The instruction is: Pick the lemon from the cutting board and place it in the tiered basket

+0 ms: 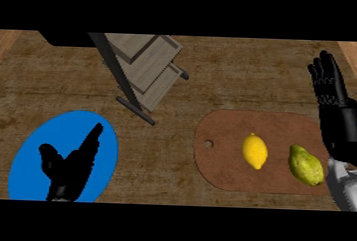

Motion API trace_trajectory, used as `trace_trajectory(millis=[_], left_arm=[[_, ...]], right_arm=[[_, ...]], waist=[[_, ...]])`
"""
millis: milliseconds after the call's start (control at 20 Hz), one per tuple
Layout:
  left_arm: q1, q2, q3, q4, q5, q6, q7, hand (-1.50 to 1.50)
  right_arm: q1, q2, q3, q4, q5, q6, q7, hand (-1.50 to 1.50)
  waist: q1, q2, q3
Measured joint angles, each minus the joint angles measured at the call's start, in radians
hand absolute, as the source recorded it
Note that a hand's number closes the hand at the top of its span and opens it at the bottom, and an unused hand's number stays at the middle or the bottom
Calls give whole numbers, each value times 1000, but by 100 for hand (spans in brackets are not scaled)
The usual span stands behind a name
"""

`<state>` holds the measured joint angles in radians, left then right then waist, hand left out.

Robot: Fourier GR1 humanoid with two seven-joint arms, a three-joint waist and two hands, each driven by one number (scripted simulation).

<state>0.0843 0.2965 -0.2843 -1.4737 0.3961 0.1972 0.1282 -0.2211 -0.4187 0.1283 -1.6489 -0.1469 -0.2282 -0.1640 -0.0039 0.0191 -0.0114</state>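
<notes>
The lemon (255, 151) lies on the cutting board (217, 169), its long axis pointing away from the robot. The right hand (331, 90) is nearer, fingers straight and together, and the lemon sits left of its forearm. The left hand (67, 171) hovers, fingers together and thumb apart, above a blue plate (28, 172).

Kitchen counter (249, 80) (cutting board (223, 166), lemon (255, 150))
</notes>
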Motion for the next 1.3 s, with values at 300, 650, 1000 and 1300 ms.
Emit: trace_trajectory(millis=[300, 650, 1000, 1300], left_arm=[[-115, 29, -1, -2, -74, -55, -99, 0], [-182, 9, -24, 49, -143, -90, -200, 0], [-203, -2, 6, 113, -161, -110, -247, 0], [-197, 0, 12, 119, -160, -109, -242, 0]], right_arm=[[-71, 133, 61, 137, 72, -143, 180, -150], [-136, 331, 132, 361, 216, -388, 213, -150], [-225, 256, 255, 326, 475, -408, 487, -150], [-308, 97, 372, 347, 623, -141, 809, -150]], waist=[[18, -10, 7], [19, -11, 10], [-4, -25, 8], [-17, -41, 0]])
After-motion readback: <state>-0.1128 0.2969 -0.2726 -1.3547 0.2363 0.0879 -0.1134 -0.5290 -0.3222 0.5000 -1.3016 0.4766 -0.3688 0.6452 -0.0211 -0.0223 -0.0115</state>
